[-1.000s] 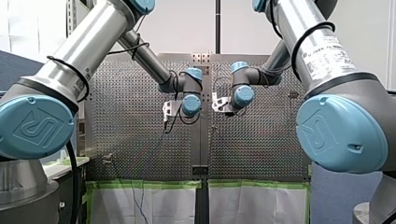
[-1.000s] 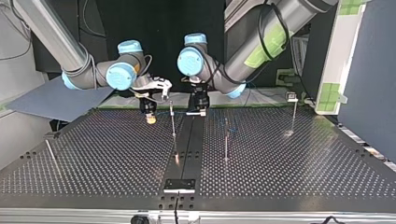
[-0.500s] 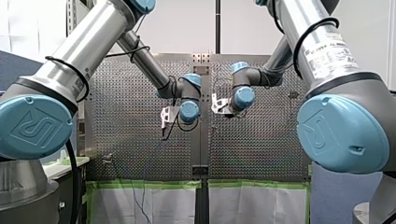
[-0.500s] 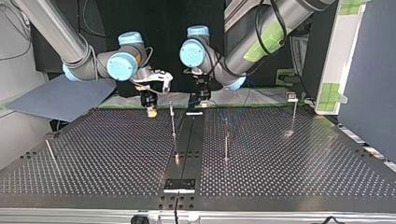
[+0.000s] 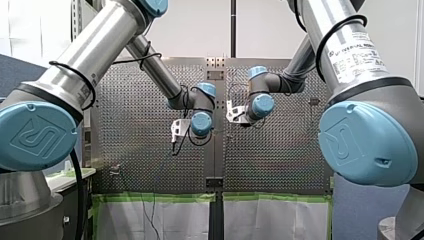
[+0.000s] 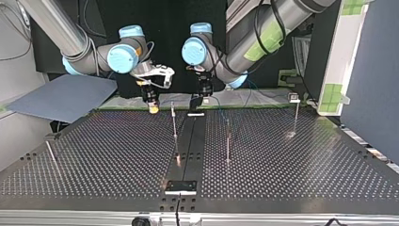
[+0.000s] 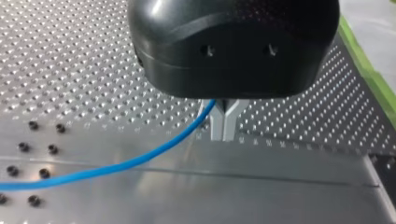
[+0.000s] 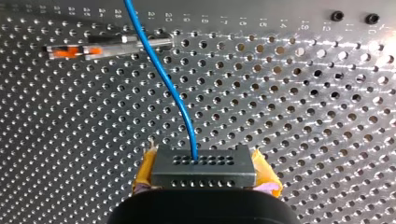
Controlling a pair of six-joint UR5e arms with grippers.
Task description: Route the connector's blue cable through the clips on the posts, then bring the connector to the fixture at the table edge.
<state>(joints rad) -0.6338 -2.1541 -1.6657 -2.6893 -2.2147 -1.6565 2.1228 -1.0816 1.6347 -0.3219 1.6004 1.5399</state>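
- At the far left of the top view, a thin rod (image 6: 51, 153) stood tilted on the surface (image 6: 103, 155), which was full of small holes.
- Next came my right hand (image 6: 152, 109), over the far side of the surface. It was closed on the connector (image 8: 203, 168), a grey block with rows of little holes. The block was squeezed between the hand's yellow pads (image 8: 144, 170).
- The blue cable (image 8: 173, 93) came out of the middle of the connector and ran on ahead of that hand. In the right wrist view it crossed a thin post with orange marks (image 8: 109, 46).
- Just to the right of that hand in the top view, the first post (image 6: 174, 120) stood upright.
- The fixture (image 6: 180, 187), a dark plate, sat at the near edge of the surface. The connector was well apart from it, at the far side.
- Then came my left hand (image 7: 223, 133), black with metal fingers. Its finger tips were pressed together. The blue cable ran out from between the fingers, up near where they start, so this hand had hold of the cable.
- Further right stood the second post (image 6: 228, 141).
- The last post (image 6: 296, 115) stood near the right side, with a small clip (image 6: 294, 98) on top.
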